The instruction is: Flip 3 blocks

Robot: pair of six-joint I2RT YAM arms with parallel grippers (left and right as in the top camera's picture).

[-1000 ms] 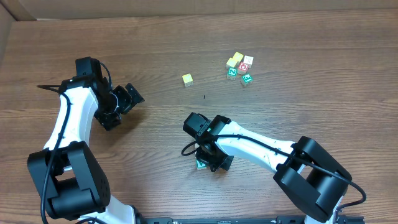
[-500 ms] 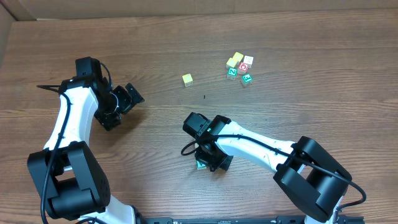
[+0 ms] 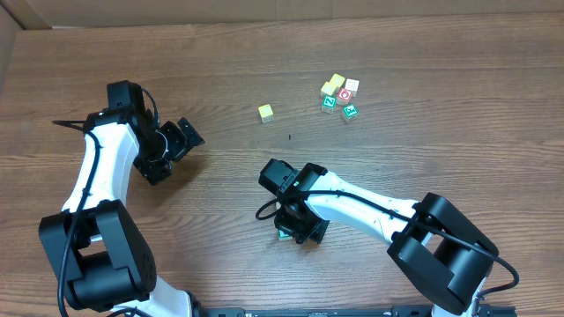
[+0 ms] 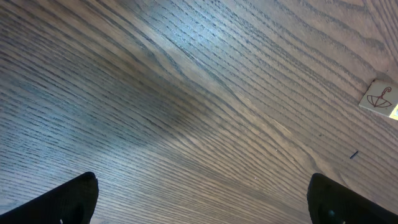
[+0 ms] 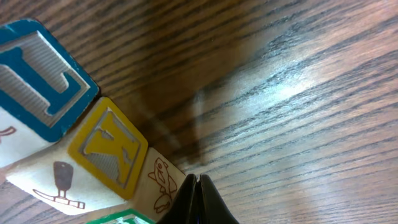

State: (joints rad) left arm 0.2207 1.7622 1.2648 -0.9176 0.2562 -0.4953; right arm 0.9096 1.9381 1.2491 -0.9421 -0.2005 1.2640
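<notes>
The left fingers (image 4: 68, 199) stand spread wide over bare desk (image 3: 220, 53), well apart from the work. The three blocks sit near the desk's front edge, packed close: blue-L block (image 5: 37, 81), yellow-K block (image 5: 109, 146), green-faced block (image 5: 118, 219). In the right wrist view they lie just left of the right fingers (image 5: 198, 200). These are pressed together and empty, their tip at the green-faced block's bird face.

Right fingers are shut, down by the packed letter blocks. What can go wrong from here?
The right fingers are shut, tip close beside the wooden block with a yellow K face, packed against the wooden block with a blue L face; a push may shove both rather than flip one.
From overhead the right arm hides these blocks, so a flip is hard to confirm there.
</notes>
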